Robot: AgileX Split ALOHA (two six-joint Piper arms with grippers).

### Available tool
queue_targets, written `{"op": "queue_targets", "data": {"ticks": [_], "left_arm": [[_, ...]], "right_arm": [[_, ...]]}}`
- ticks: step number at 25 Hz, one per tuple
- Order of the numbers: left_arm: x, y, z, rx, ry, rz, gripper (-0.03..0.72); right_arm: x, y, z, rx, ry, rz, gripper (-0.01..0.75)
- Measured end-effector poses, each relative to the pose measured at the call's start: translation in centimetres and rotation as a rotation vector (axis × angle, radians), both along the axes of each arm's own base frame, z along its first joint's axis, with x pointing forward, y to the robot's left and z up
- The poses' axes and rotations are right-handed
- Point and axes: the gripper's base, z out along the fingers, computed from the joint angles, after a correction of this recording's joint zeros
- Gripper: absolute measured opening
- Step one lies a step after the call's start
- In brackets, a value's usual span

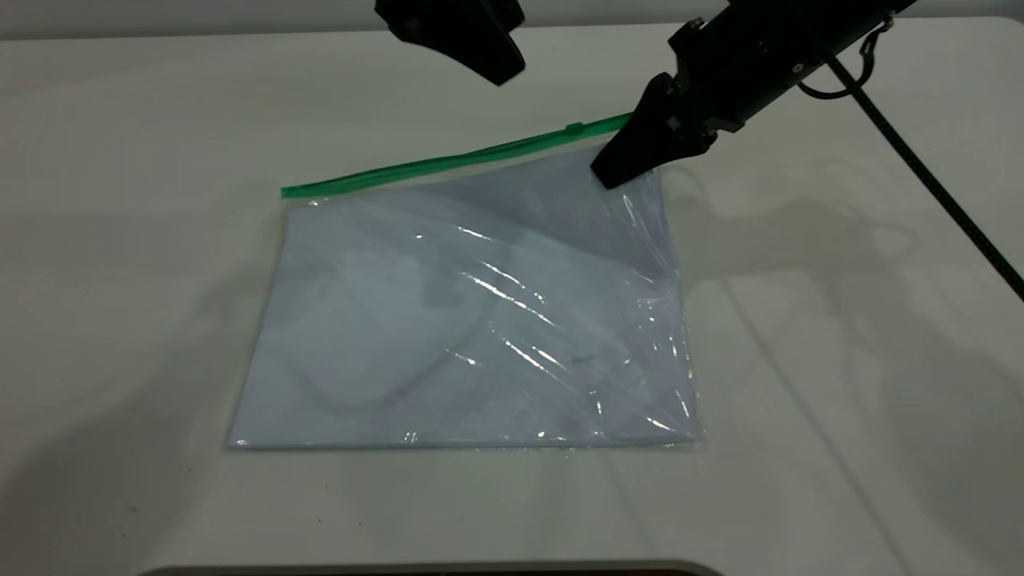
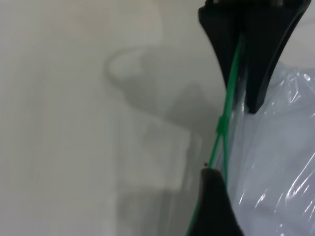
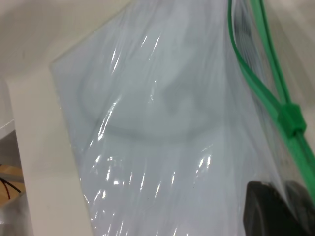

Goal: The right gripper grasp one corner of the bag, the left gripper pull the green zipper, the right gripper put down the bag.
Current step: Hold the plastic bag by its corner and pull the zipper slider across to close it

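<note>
The right gripper [image 1: 620, 172] is clamped on the bag [image 1: 472, 320]'s far corner, lifting it; the zipper slider [image 1: 574, 128] sits just beside it, unpulled, while the left gripper [image 1: 480, 48], seemingly parted, hovers above.

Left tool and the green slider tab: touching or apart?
Apart. The exterior view shows the left tool hanging above the green slider tab, with table between them.

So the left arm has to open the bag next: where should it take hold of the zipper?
Probably at the slider tab, the only raised part of the thin green zipper. Come from above, a jaw on each side of the strip. The right gripper holds the bag corner lifted, so the tab stands clear of the table. The left gripper hangs above.
</note>
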Motion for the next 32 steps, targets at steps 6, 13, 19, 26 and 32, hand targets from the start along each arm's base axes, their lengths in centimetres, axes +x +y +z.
{"op": "queue_targets", "data": {"ticks": [6,13,19,26,32], "left_arm": [[-0.4,-0.8,-1.8,0.012,0.013,-0.054,0.572],[-0.1,-1.5,-3.1,0.005,0.012,-0.083,0.534],[0.8,-2.0,-3.1,-0.01,-0.02,-0.088,0.492],[1.1,-2.2,-2.8,-0.024,-0.03,-0.086,0.483],[0.9,-2.3,-3.3,-0.039,0.001,-0.096,0.482]], "right_arm": [[0.0,0.2,0.1,0.018,-0.009,0.003,0.033],[0.0,0.4,1.6,0.042,-0.045,0.035,0.033],[-0.1,0.5,2.5,0.063,-0.052,0.054,0.033],[-0.4,1.1,2.6,0.07,-0.05,0.08,0.033],[-0.9,2.0,2.5,0.065,-0.051,0.118,0.033]]}}
